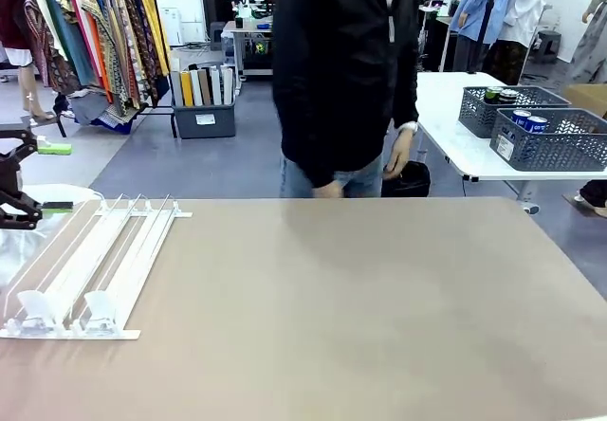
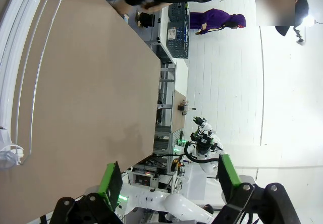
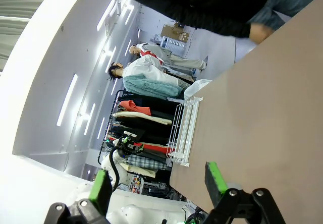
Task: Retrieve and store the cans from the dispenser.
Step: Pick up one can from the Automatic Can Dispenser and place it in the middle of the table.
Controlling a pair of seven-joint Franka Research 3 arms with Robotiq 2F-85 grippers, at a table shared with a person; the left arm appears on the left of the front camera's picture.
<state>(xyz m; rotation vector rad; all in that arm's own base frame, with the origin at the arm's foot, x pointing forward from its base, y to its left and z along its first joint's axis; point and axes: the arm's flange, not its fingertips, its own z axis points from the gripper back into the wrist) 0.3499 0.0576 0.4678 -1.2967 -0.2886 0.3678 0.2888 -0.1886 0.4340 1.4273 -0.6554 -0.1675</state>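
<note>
Left gripper (image 2: 169, 181) hangs off the desk's (image 1: 360, 307) left edge, fingers wide, empty. Right gripper (image 3: 157, 181) raised, fingers wide. Dispenser (image 1: 90, 269) front-left, lanes seemingly bare. Cans (image 1: 527, 120) in far basket (image 1: 555, 146).

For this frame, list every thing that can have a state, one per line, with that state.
dispenser: lying at the table's left side, lanes bare, no can in them.
left gripper: open, holding nothing, raised off the table.
right gripper: open, holding nothing, raised off the table.
cans: upright in a grey mesh basket on a white side table behind the person.
person's hand: at the table's far edge, holding nothing visible.
</note>
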